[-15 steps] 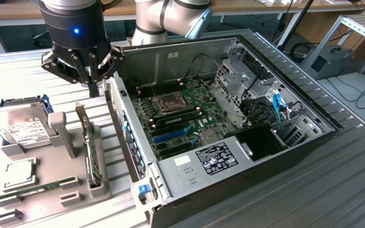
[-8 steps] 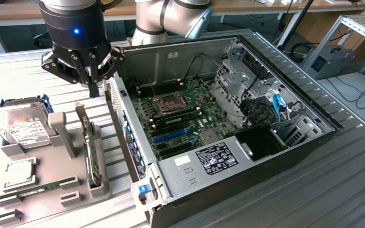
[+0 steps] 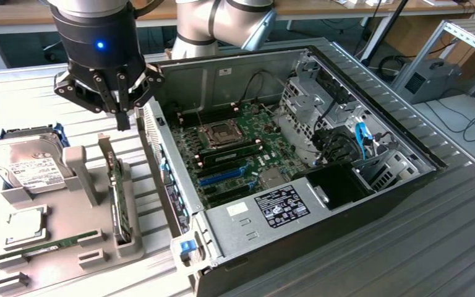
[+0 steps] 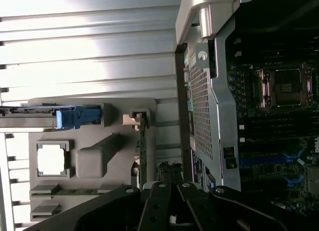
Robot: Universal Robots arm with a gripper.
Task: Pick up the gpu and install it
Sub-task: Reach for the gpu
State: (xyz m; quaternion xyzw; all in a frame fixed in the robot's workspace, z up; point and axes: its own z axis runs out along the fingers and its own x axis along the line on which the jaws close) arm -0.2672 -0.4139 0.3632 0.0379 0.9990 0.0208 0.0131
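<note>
Right then, the gpu (image 3: 119,207) stood on its long edge in a slot of the grey holder (image 3: 79,166), thin side up. It sat just beside the outer wall of the open computer case (image 3: 213,77), on the exterior view's left of it. My jaws hung above the end of the card farther from the exterior camera, near it but apart, with clear air between their tips and its top edge. They were pressed fully together and had hold of nothing. From my wrist camera I saw the gpu (image 4: 142,153) edge-on as a narrow green strip running along its slot.

On the same holder, farther to the exterior view's left, a hard drive (image 3: 25,164) with a white label leaned in its blue frame. A square processor chip (image 3: 25,226) lay flat in a recess, and a memory stick (image 3: 44,249) rested in a low groove. Inside the case the motherboard (image 3: 246,145) lay exposed. Holder and case both rested on the ribbed metal desk (image 3: 435,247).
</note>
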